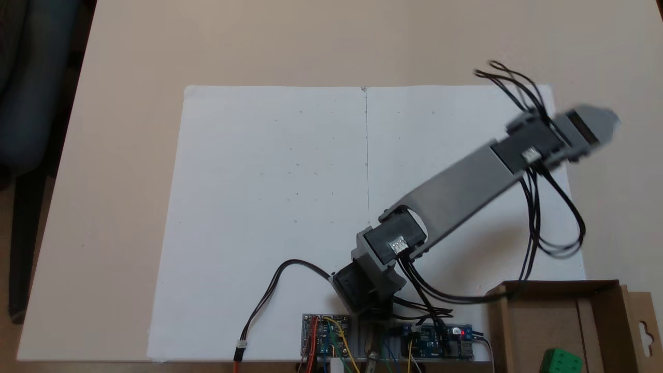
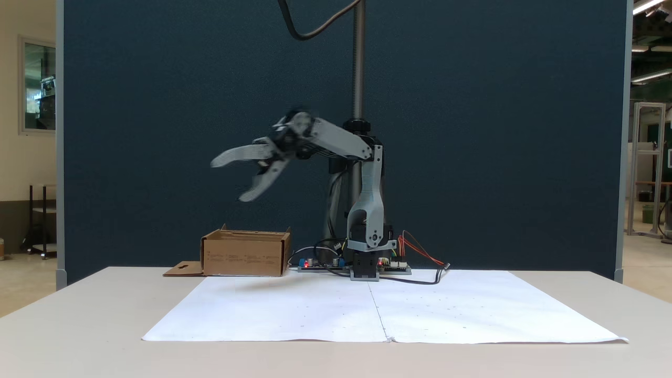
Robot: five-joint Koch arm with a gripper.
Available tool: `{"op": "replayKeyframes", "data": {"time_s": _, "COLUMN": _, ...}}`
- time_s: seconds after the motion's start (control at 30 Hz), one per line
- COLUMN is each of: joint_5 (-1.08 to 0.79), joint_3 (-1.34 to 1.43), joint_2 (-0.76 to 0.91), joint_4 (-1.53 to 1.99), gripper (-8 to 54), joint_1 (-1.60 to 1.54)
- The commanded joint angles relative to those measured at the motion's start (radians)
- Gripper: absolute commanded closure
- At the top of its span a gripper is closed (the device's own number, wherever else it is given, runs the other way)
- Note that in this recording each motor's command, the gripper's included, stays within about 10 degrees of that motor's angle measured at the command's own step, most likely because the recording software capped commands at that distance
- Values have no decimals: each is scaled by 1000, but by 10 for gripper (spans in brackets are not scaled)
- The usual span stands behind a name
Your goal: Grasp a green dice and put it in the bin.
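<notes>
Where a fixed view looks down on the table [image 1: 129, 46], the arm [image 1: 456, 191] reaches from its base near the bottom edge up and to the right, across the white paper [image 1: 269, 207]. The tool [image 1: 608, 120] is blurred at the paper's right edge, and its jaws cannot be separated from this angle. Black cables [image 1: 533, 228] loop from the wrist down to the circuit boards [image 1: 331, 334] beside the base. The bin [image 1: 559, 290] sits at the lower right corner, partly cut by the frame, with its hang-hole flap on the right. The dice [image 1: 562, 361] lies inside the bin, on its floor at the bottom edge of the frame, well apart from the tool.

Where a fixed view faces the arm from the front, the tool [image 2: 228, 181] is held in the air to the left of the base, above the bin [image 2: 244, 257] and well clear of its rim. Both jaws are partly open, the upper near level and the lower angled down, with nothing between them. The bin stands on the table [image 2: 79, 315] at the paper's [image 2: 446, 310] far left corner, just beside the boards [image 2: 320, 264], its flap lying flat to the left. A dark panel [image 2: 499, 131] stands behind the table.
</notes>
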Motion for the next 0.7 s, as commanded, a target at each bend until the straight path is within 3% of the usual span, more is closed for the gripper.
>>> {"op": "replayKeyframes", "data": {"time_s": 0.0, "joint_5": 63, "joint_3": -54, "joint_2": 46, "joint_4": -54, "gripper": 11, "joint_1": -129}}
{"op": "replayKeyframes", "data": {"time_s": 0.43, "joint_5": 61, "joint_3": 58, "joint_2": 80, "joint_4": -236, "gripper": 0, "joint_1": -695}}
{"op": "replayKeyframes", "data": {"time_s": 0.67, "joint_5": 9, "joint_3": 416, "joint_2": 258, "joint_4": -535, "gripper": 0, "joint_1": -853}}
